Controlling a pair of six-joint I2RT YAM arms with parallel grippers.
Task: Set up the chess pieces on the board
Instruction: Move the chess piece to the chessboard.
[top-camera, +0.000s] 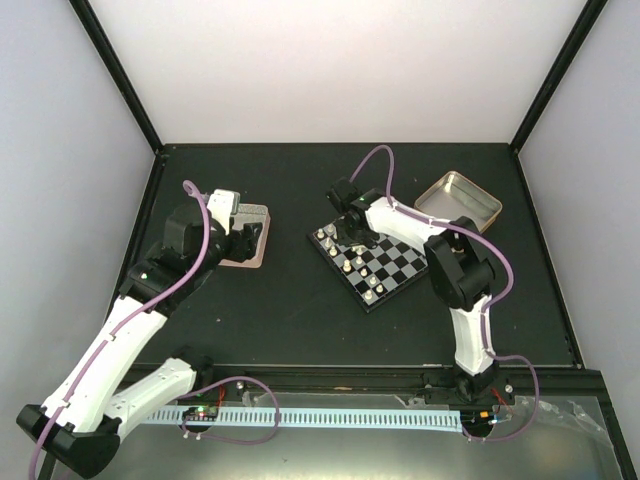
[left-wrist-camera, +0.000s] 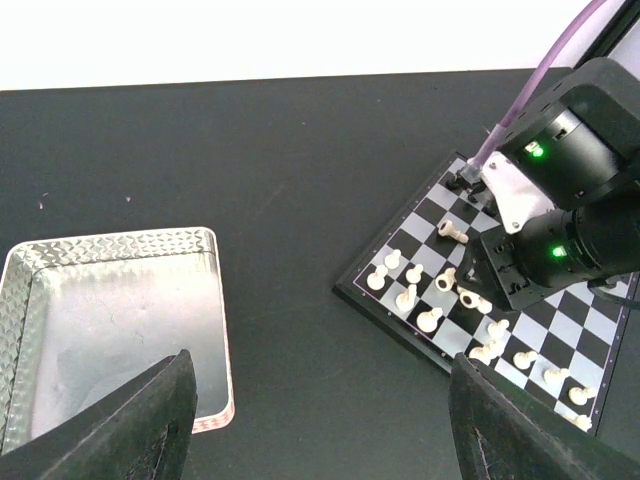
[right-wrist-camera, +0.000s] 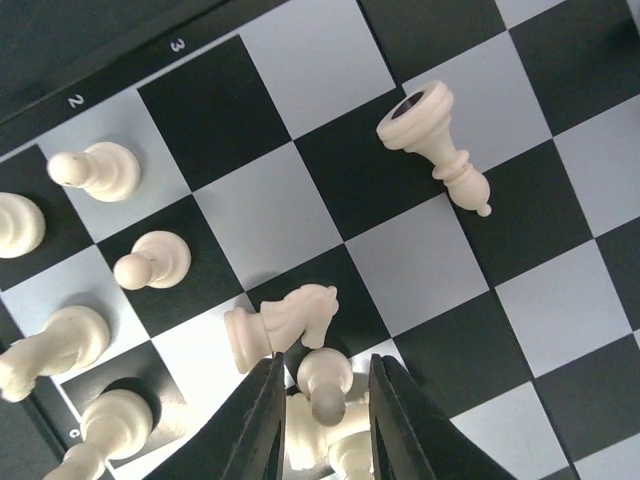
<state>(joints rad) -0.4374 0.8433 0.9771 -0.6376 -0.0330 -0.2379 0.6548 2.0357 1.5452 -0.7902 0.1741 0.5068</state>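
White digits 2 and 3 are showing on the dark rim of the black-and-grey checkered board (right-wrist-camera: 330, 160), where the right gripper (right-wrist-camera: 320, 405) is open above a cream-white pawn (right-wrist-camera: 322, 385), while the left gripper (left-wrist-camera: 320, 420) is hanging spread wide.

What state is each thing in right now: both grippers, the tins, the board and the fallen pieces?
Right gripper: over the board, fingers open around a cream piece.
Left gripper: open, empty, above a tin.
Near tin: open, looks empty.
Far tin: open, contents unclear.
Board: partly set, cream pieces only.
Bishop-like piece: lying on its side.
Knight: tipped over.
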